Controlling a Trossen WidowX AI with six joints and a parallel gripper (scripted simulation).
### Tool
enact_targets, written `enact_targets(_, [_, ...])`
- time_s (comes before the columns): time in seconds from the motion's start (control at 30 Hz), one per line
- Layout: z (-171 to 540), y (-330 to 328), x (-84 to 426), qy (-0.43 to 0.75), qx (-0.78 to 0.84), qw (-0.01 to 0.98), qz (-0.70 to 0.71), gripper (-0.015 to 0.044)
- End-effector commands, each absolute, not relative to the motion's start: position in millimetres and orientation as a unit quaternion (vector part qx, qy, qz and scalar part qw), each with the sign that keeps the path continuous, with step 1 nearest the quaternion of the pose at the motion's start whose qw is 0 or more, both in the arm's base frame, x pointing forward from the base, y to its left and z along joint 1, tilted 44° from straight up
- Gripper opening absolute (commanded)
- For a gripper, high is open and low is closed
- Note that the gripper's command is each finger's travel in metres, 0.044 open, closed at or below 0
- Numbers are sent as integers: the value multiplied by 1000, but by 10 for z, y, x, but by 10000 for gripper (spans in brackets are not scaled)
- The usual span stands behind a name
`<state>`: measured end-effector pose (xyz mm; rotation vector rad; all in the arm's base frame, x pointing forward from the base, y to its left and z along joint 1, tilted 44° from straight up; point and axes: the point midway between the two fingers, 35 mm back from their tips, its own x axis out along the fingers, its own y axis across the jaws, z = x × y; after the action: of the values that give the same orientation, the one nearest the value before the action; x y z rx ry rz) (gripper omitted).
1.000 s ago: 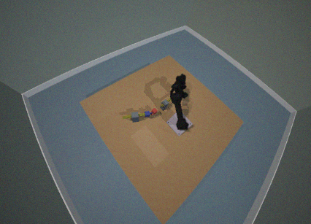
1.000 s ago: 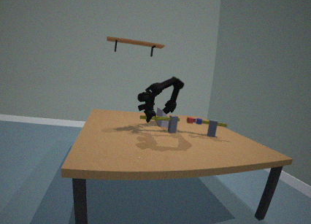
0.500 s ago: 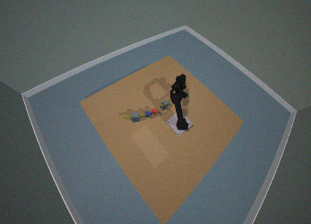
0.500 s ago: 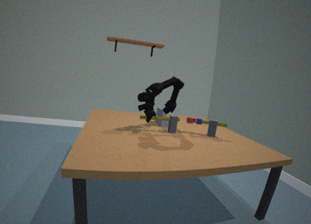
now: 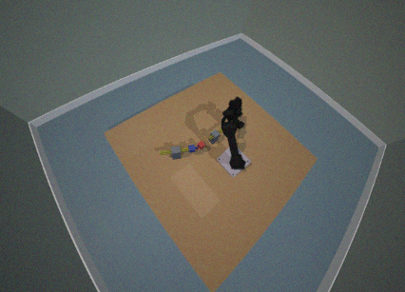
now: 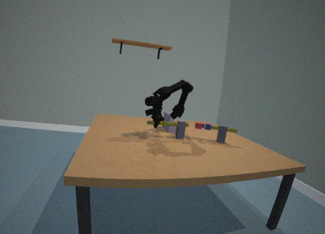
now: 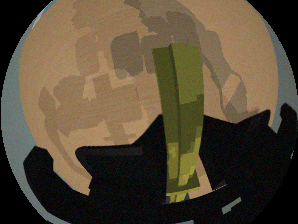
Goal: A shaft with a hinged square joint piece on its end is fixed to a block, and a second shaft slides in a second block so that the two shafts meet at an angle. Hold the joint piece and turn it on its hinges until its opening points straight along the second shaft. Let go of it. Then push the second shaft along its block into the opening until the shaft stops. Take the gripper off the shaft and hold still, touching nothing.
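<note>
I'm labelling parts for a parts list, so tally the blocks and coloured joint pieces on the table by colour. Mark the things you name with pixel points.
Grey blocks point(image 5: 176, 152) point(image 6: 222, 134): 2
Red pieces point(image 5: 202, 145) point(image 6: 198, 126): 1
Blue pieces point(image 5: 192, 148) point(image 6: 207, 126): 1
Total: 4

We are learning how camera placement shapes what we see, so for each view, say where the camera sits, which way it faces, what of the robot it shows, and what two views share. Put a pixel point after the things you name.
Top: high overhead, facing down at the table point(image 5: 259, 178) point(image 6: 172, 161); whole arm point(image 5: 231, 135) point(image 6: 165, 92).
Exterior: beyond a table edge, looking across at the blocks point(image 5: 176, 152) point(image 6: 222, 134); arm from the side.
Wrist: on the arm, facing along the hand point(image 6: 156, 124) point(image 7: 173, 116), shut on the shaft point(image 6: 173, 123) point(image 7: 187, 75); black fingers.
Top and exterior share the red piece point(image 5: 202, 145) point(image 6: 198, 125).
</note>
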<state>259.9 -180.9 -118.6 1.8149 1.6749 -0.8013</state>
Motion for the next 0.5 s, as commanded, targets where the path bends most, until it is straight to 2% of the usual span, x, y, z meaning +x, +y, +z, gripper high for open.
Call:
enact_targets(0.0, [-1149,-1766,2606,615,679,270,-296,0])
enact_targets(0.47, [-1002,-1602,2621,607,687,273,-292,0])
